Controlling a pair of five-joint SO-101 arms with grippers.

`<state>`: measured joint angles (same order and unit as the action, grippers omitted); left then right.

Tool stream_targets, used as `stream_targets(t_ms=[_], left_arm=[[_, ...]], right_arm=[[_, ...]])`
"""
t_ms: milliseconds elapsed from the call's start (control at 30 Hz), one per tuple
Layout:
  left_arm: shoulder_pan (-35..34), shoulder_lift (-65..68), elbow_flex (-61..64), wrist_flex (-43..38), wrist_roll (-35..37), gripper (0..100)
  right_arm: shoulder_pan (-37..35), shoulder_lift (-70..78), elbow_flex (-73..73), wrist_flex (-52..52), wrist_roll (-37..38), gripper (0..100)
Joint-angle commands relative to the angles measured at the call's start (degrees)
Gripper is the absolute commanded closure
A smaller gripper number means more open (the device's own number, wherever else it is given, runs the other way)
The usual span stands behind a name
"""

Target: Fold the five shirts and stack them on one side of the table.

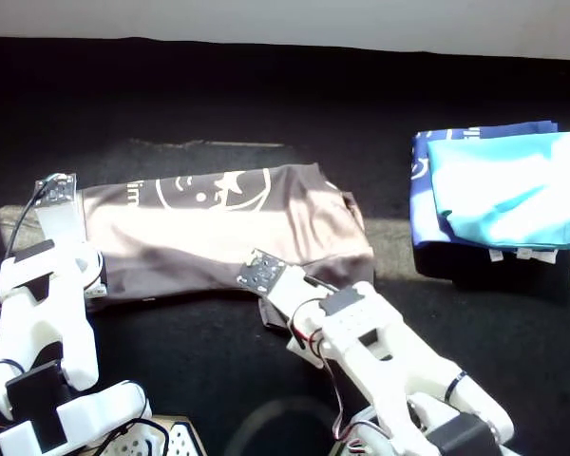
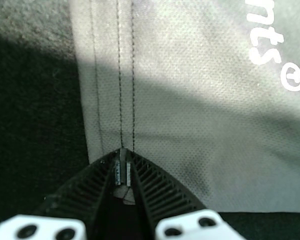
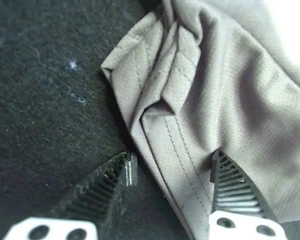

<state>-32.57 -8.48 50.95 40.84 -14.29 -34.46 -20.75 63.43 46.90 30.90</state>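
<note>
While the grey shirt [image 1: 228,228] lies spread across the middle of the black table [image 1: 266,95], partly folded w/ its white print facing up, both arms sit at its near edge. Left pincer [image 1: 65,214] is at the shirt's left end. In the left wrist view its jaws are pressed together [image 2: 122,167] right at the stitched hem of the shirt [image 2: 190,100], w/ a bit of grey cloth showing between them, so it looks clamped on the hem; table [image 2: 30,125] shows dark beside the cloth.

Right pincer [image 1: 266,283] is at the shirt's near right corner. In the right wrist view it's wide apart [image 3: 173,164], holding nothing. One finger is over bare table [image 3: 40,75], the other over the cloth, straddling the hem where the shirt [image 3: 215,100] bunches into folds.

On the table's right side, well apart from the grey shirt, is a stack of folded shirts: turquoise shirt [image 1: 513,185] on top, blue shirt [image 1: 423,180] under it, black shirt [image 1: 494,264] at the bottom.
</note>
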Motion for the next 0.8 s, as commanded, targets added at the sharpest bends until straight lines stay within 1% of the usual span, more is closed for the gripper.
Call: stream_targets(t_ms=[0, 67, 100, 133, 267, 400, 567, 667, 767], left_arm=[[-0.6, 0.2, 0.3, -1.3, 0.4, 99], [-0.6, 0.2, 0.3, -1.3, 0.4, 99], [-0.6, 0.2, 0.3, -1.3, 0.4, 99], [-0.6, 0.2, 0.3, -1.3, 0.4, 99], [-0.6, 0.2, 0.3, -1.3, 0.4, 99], [-0.6, 0.2, 0.3, -1.3, 0.4, 99], [-0.6, 0.2, 0.3, -1.3, 0.4, 99], [-0.6, 0.2, 0.3, -1.4, 0.4, 99], [-0.6, 0.2, 0.3, -1.4, 0.4, 99]], right_arm=[[3.5, 5.7, -4.2, -1.2, 0.6, 85.7], [4.9, 7.6, -6.6, -1.3, 0.6, 96.3], [5.5, 8.3, -7.7, -1.3, 0.6, 99.8], [6.0, 8.7, -8.7, -1.3, 0.6, 98.3], [8.2, 8.8, -12.4, -0.8, 0.6, 99.2], [10.7, 8.8, -19.2, 3.9, 0.6, 99.2], [13.0, 9.1, -31.6, 9.8, 0.6, 99.2], [12.8, 9.7, -38.1, 9.0, 0.5, 99.2], [11.7, 9.8, -39.9, 2.7, 0.4, 99.2]])
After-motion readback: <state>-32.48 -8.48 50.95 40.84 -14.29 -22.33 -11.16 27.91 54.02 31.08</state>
